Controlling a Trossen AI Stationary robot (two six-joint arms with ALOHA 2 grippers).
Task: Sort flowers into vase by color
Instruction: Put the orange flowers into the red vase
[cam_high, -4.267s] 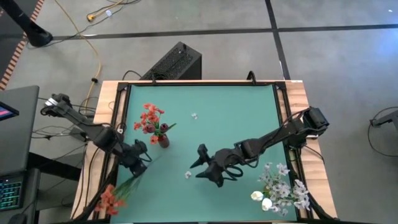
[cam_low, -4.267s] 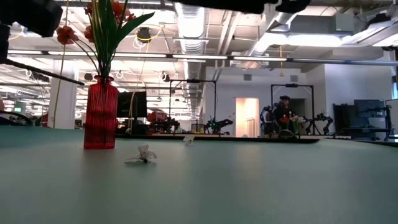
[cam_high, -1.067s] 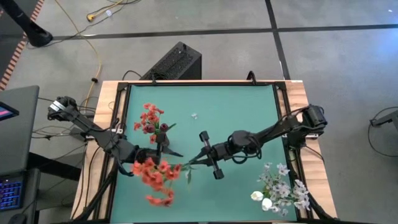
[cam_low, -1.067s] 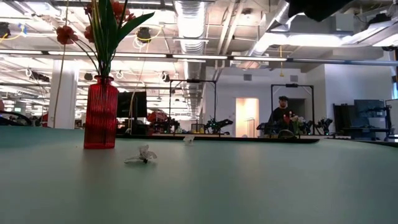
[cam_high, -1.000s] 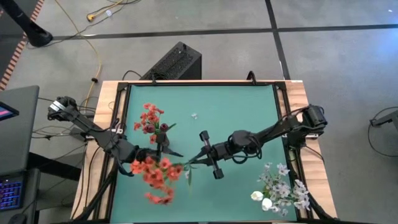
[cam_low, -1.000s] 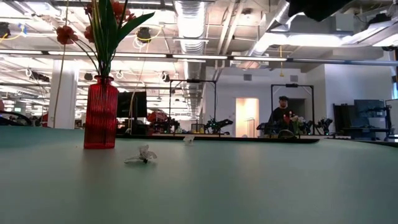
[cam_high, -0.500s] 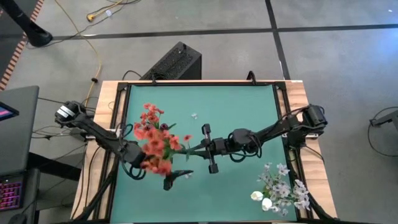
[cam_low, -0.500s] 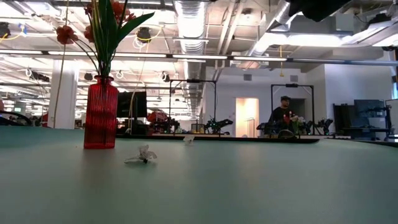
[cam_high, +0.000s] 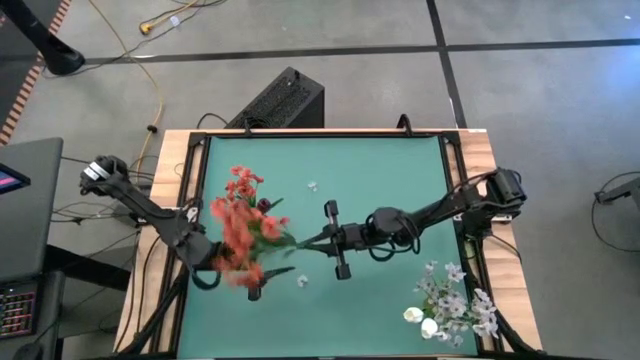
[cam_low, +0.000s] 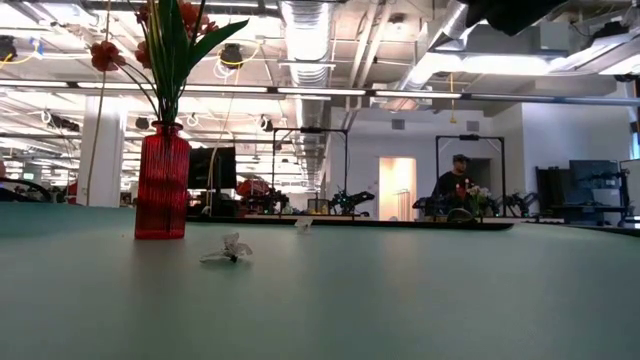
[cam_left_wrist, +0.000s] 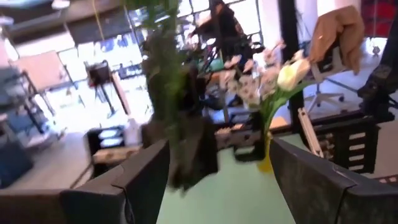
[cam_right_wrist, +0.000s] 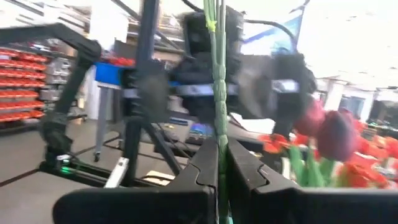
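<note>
A red vase (cam_low: 162, 190) stands at the table's left with orange-red flowers (cam_high: 240, 183) in it. Over it hangs a second bunch of orange-red flowers (cam_high: 240, 238), its green stem in my shut right gripper (cam_high: 318, 240) at mid-table. My left gripper (cam_high: 212, 268) stands open left of the bunch; blurred dark foliage (cam_left_wrist: 183, 146) hangs between its fingers, and I cannot tell whether it touches them. White flowers (cam_high: 452, 300) stand at the near right corner. My right gripper pinches the bunch's thin green stem (cam_right_wrist: 219, 134) between its two fingers, near the stem's bare lower end. The fingers come about level from the table's right, and the stem runs on past them toward the left. The bunch is lifted clear of the table.
Two fallen white blossoms lie on the green table top, one near the middle (cam_high: 302, 281) and one farther back (cam_high: 312, 186). The white flowers stand in a yellow holder (cam_left_wrist: 268, 163). A raised frame (cam_high: 455, 170) borders the table. A person (cam_low: 455, 185) stands in the room behind.
The orange-red bunch has swung from the near side of the red vase toward the far edge and now hangs over the vase, its stem now in my right gripper, which has closed on it and risen. My left gripper has risen and moved away from the table's left edge.
</note>
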